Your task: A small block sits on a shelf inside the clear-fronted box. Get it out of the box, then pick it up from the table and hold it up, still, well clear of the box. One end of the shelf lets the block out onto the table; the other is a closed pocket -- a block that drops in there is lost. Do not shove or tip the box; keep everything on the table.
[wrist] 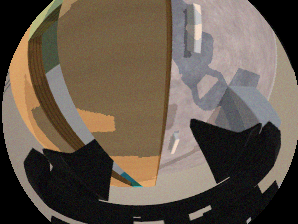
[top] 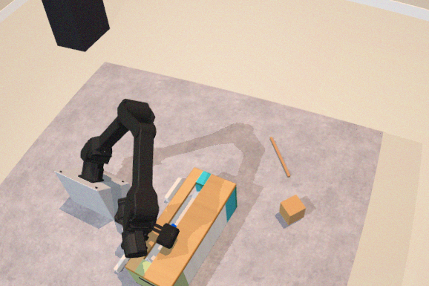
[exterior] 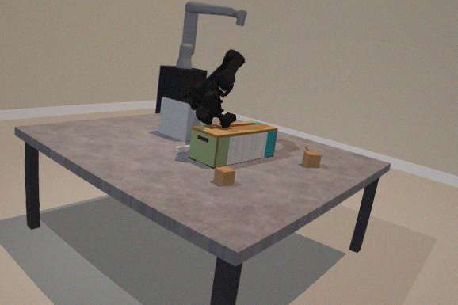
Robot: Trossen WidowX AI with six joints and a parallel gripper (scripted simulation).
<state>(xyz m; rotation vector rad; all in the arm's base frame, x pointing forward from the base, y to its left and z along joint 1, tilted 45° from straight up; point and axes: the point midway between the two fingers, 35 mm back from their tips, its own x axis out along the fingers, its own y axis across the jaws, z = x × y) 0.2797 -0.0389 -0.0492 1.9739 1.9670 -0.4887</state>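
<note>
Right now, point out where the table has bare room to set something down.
Bare: the wide stretch in front of the box, toward the near table edge, bordered by one wooden cube; also between the stick and the far edge. Crowded: around the arm's base, where the open gripper hangs over the box.

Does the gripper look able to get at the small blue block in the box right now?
Probably yes: the open gripper sits over the slot in the box top, beside the blue block, holding nothing.
</note>
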